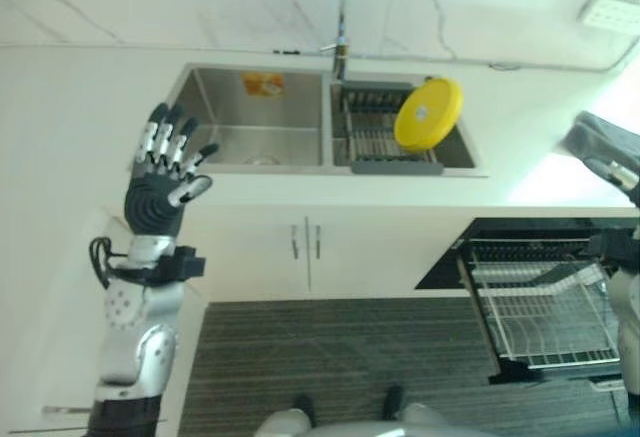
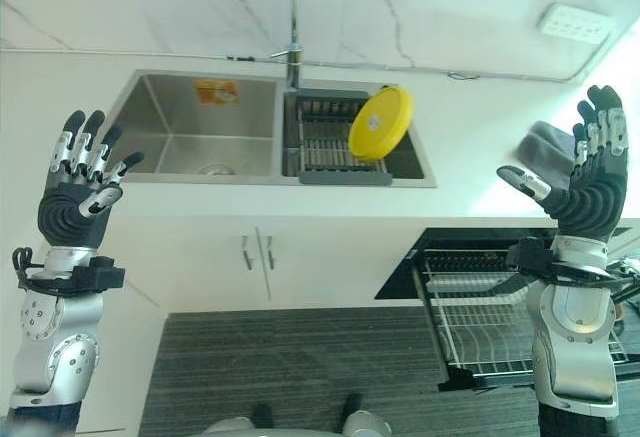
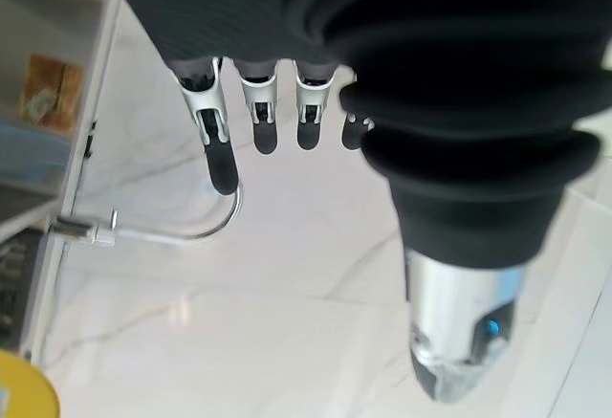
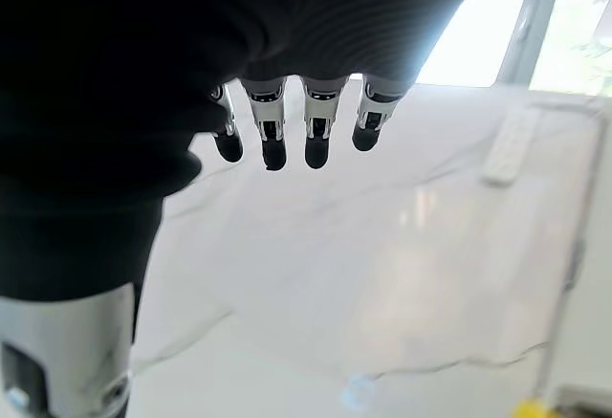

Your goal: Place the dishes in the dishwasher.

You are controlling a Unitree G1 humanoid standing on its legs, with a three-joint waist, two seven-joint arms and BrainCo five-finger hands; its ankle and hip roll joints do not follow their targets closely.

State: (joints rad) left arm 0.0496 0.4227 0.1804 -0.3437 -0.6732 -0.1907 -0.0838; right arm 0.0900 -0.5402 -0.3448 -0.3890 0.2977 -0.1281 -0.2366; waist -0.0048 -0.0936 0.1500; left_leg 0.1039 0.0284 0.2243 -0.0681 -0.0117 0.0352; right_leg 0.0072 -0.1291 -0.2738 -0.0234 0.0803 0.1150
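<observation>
Both hands up and empty, left hand (image 2: 80, 192) and right hand (image 2: 590, 192) splayed; yellow plate (image 2: 380, 122) leans in the sink rack (image 2: 325, 147) at 12 o'clock, draining, dishwasher rack (image 2: 480, 327) pulled out ready.

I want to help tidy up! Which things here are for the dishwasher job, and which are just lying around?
For the job:
- yellow plate, leaning in the sink rack
- dishwasher rack, pulled out
- left hand and right hand, both raised, fingers straight, holding nothing

Just lying about:
- grey cloth on the counter
- tap
- wall socket
</observation>
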